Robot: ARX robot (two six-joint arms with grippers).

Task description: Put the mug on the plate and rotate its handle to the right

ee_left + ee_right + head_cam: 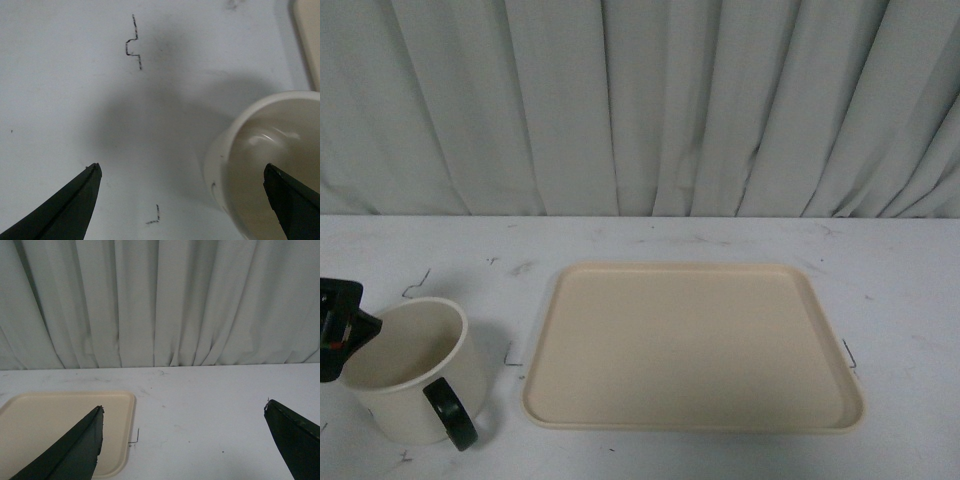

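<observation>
The cream-white mug stands upright on the table at the front left, left of the plate. Its black handle points to the front and right. My left gripper is open at the mug's left rim. In the left wrist view the left gripper straddles the mug's wall, with one fingertip over the mug's opening and the other outside it. My right gripper is open and empty above the table, to the right of the plate. It is out of the front view.
A grey pleated curtain hangs behind the white table. Small black marks are drawn on the table near the mug and by the plate's edges.
</observation>
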